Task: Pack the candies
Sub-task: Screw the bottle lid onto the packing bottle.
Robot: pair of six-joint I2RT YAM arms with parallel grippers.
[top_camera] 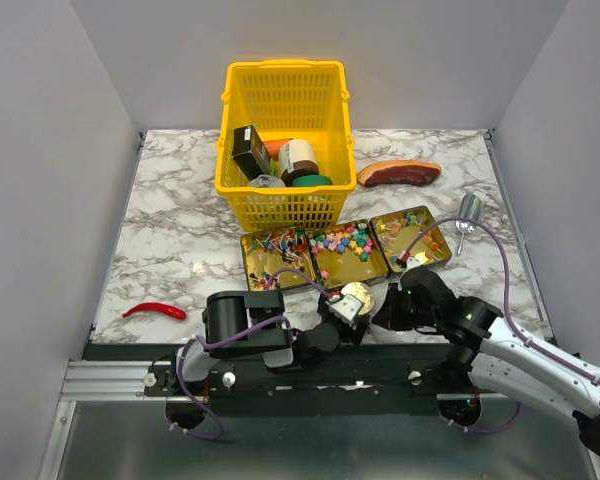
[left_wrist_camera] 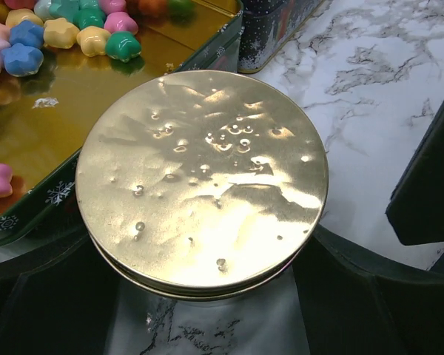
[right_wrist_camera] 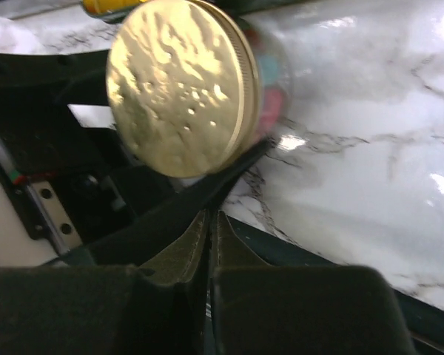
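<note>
Three gold trays hold the candies: lollipops in the left tray (top_camera: 252, 262), star sweets (top_camera: 342, 241) in the middle one, several pieces in the right tray (top_camera: 432, 222). In the left wrist view, star candies (left_wrist_camera: 74, 33) lie in a gold tray (left_wrist_camera: 96, 96). A clear jar with a gold lid (top_camera: 356, 295) stands by the trays' near edge. My left gripper (left_wrist_camera: 203, 248) is shut on the jar, below its lid (left_wrist_camera: 207, 177). My right gripper (right_wrist_camera: 211, 216) is shut and empty just right of the jar (right_wrist_camera: 270, 81), where pink and blue candies show through the glass.
A yellow basket (top_camera: 280, 195) with grocery packages and cans stands at the back. A reddish slab of fake meat (top_camera: 398, 172) and a metal scoop (top_camera: 467, 212) lie at the right. A red chili (top_camera: 155, 311) lies at the near left.
</note>
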